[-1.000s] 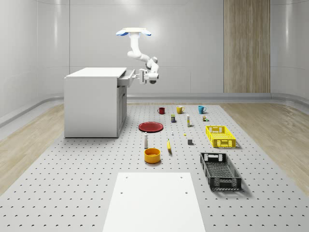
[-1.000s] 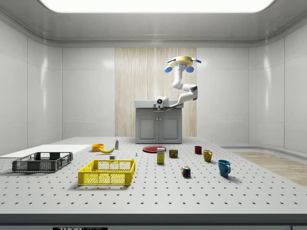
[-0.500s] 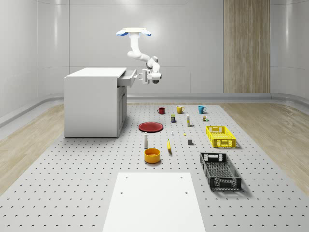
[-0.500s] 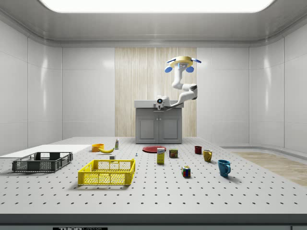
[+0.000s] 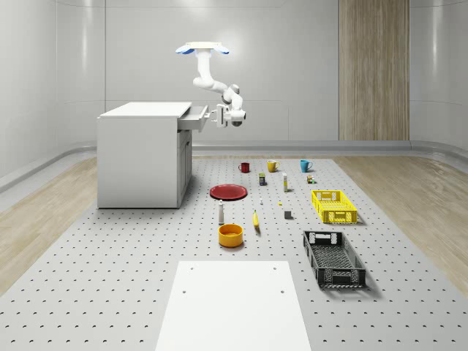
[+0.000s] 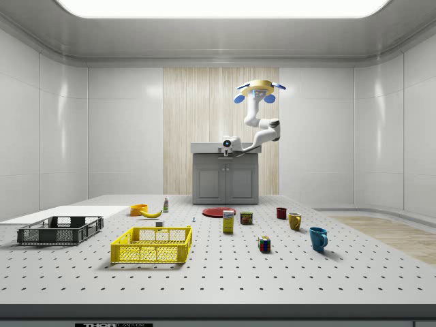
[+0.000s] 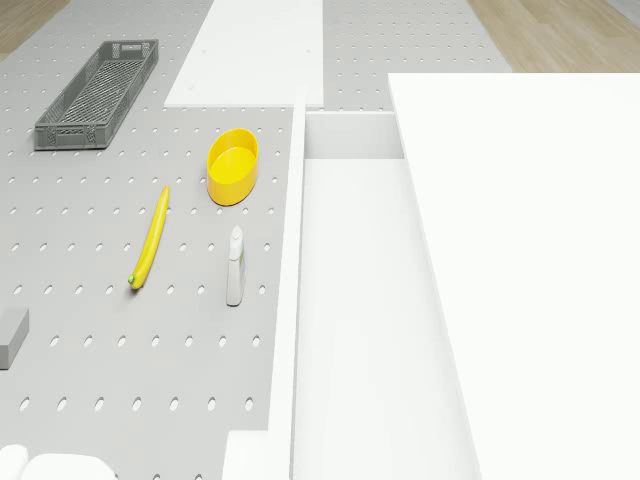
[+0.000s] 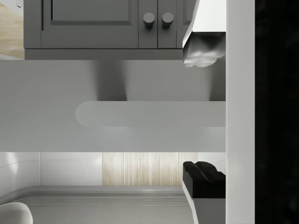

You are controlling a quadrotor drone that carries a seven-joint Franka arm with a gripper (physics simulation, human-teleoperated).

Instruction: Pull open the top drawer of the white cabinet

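Since a second ago I am seeing the top drawer [image 5: 192, 117] sitting slightly further out of the white cabinet [image 5: 140, 153], and the gripper [image 5: 217, 115] has moved out a little with it. The drawer is standing partly open at the cabinet's top, projecting toward the whole-scene view's right, and my gripper is holding its fingers [image 8: 204, 175] wide open around the handle [image 8: 149, 114] on the drawer front. The drone [image 5: 202, 50] is hovering high above the drawer's outer end, over the grey floor [image 5: 110, 263] beside the red plate [image 5: 229, 191].

Three mugs [image 5: 244, 167]; two crates [image 5: 334, 206]; one banana [image 5: 256, 220]; one bowl [image 5: 230, 235]; one plate [image 5: 229, 191].
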